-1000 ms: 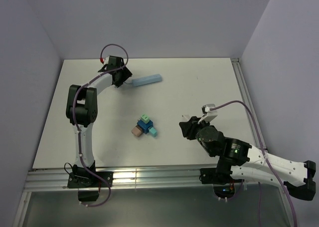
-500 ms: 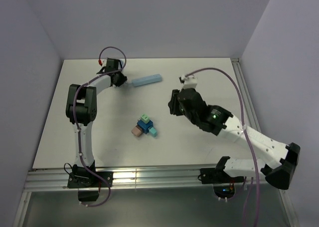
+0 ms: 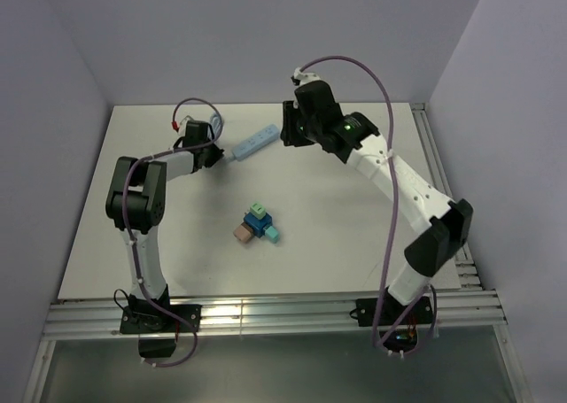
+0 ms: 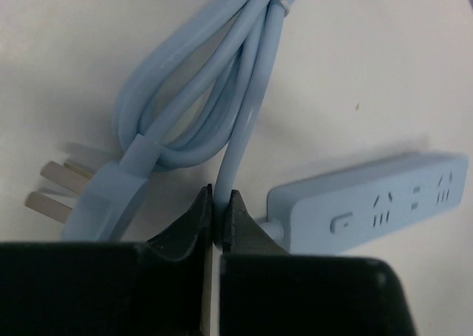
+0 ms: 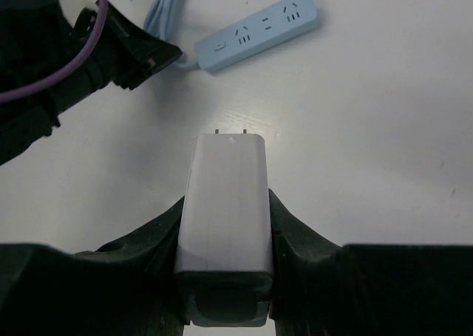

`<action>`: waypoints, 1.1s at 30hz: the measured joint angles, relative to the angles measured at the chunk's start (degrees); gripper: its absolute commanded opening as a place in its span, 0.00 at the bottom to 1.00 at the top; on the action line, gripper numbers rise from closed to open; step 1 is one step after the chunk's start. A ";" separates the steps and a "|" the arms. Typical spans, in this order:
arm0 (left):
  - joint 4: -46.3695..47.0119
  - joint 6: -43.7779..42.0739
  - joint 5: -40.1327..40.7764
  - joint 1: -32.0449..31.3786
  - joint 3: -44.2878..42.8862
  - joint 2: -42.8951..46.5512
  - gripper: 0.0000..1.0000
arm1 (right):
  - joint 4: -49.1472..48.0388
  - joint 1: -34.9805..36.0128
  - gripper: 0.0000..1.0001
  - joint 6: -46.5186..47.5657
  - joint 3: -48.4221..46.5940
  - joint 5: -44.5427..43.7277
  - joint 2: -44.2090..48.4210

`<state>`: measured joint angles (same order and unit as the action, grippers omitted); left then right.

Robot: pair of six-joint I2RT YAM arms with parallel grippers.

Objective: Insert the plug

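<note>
Right wrist view: my right gripper (image 5: 226, 203) grips the white plug (image 5: 227, 181), prongs aimed forward at the blue power strip (image 5: 257, 29). The strip lies flat on the table (image 5: 384, 129) ahead, sockets up, its long axis slanting across my line of approach. My left gripper (image 4: 219, 210) is pinched tight on the strip's cable (image 4: 244, 129), near the switch end.

The strip (image 3: 255, 142) lies near the far edge of the counter (image 3: 354, 235), left of centre, its right end angled toward that edge. Off its left end sits the coiled cable (image 4: 244, 92), pinched by the left gripper (image 4: 219, 203) just beside the strip. The right gripper (image 5: 226, 201) holds the charger (image 5: 228, 166) near the strip's right end. Blocks (image 3: 257, 224) sit mid-counter, well apart from the strip
</note>
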<state>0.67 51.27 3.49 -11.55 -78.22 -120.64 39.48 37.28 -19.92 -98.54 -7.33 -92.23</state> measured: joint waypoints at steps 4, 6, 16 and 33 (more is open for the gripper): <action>6.25 2.08 -0.44 -0.28 11.15 5.84 0.00 | 3.41 -0.50 0.00 3.19 -7.61 3.28 -8.68; 8.68 2.64 -1.29 -0.24 14.10 7.21 0.00 | 6.91 -0.52 0.00 5.31 -13.66 5.22 -14.27; 13.92 3.02 -2.64 -2.78 22.62 12.09 0.00 | 18.56 -0.57 0.00 17.75 -31.01 11.45 -30.93; 5.14 0.83 -2.64 -5.27 35.04 30.08 0.01 | 23.12 -1.77 0.00 25.75 -32.61 16.74 -35.60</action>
<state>5.80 52.10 0.84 -16.82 -43.18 -90.56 62.61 35.51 5.82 -131.15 9.41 -127.83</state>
